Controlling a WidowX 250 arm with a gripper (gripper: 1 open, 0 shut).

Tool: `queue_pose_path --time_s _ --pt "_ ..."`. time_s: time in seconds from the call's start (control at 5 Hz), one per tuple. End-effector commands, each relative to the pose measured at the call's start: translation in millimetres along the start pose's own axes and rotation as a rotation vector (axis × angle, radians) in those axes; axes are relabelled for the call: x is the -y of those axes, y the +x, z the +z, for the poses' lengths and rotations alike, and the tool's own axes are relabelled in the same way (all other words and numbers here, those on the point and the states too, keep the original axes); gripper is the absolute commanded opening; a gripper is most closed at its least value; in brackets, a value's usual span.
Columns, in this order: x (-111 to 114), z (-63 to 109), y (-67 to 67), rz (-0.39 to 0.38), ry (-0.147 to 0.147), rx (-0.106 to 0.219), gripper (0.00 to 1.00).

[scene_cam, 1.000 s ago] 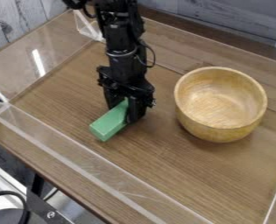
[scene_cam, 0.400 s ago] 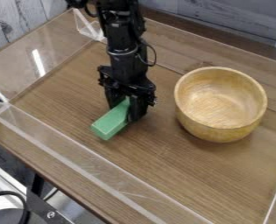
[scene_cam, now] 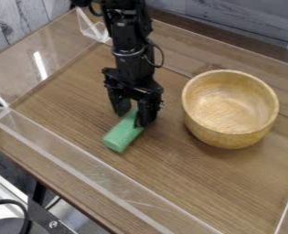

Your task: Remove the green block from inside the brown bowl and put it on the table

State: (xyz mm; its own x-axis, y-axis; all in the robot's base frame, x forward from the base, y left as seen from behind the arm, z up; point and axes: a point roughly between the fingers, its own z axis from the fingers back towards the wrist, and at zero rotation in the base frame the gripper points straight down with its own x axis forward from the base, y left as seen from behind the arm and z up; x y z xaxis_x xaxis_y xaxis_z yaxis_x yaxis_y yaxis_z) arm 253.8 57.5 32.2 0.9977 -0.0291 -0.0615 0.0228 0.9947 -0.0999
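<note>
1. Count: you have one green block [scene_cam: 125, 135], one brown wooden bowl [scene_cam: 231, 108], one robot arm and one hand [scene_cam: 133, 111] in view, all on or over a single bench [scene_cam: 60, 96].
2. Your hand is released: its two dark fingers [scene_cam: 146, 109] stand spread apart, pointing straight down, with the green block's far end between their tips.
3. The green block lies flat on the bench, directly below and slightly toward the camera side of your hand. Its far end sits in the gap between the fingers; its near end reaches out toward the front wall.
4. Whether the fingertips touch the block's far end cannot be told from this view; they are at most just beside it.
5. The block lies aslant, its long axis running from upper right to lower left in the picture.
6. The brown wooden bowl stands upright to the right of your hand, apart from both hand and block. Its interior shows only bare wood grain.
7. The bench is a brown wood-grain surface bounded by low clear acrylic walls [scene_cam: 60, 155]; the block rests well inside them.
</note>
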Motion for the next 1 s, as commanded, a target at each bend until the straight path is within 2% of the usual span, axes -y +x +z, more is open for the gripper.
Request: queue_pose_path --time_s 0.0,0.4,0.6,0.8 --pt "-2.3 34.7 10.0 0.001 0.012 0.088 1.00" --pt "-1.7 94.3 5.0 0.015 0.017 0.163 1.00" --pt "-0.1 90.2 -1.1 -0.001 0.024 0.158 1.00" --pt "0.0 78.4 -4.0 -0.010 0.031 0.135 1.00"
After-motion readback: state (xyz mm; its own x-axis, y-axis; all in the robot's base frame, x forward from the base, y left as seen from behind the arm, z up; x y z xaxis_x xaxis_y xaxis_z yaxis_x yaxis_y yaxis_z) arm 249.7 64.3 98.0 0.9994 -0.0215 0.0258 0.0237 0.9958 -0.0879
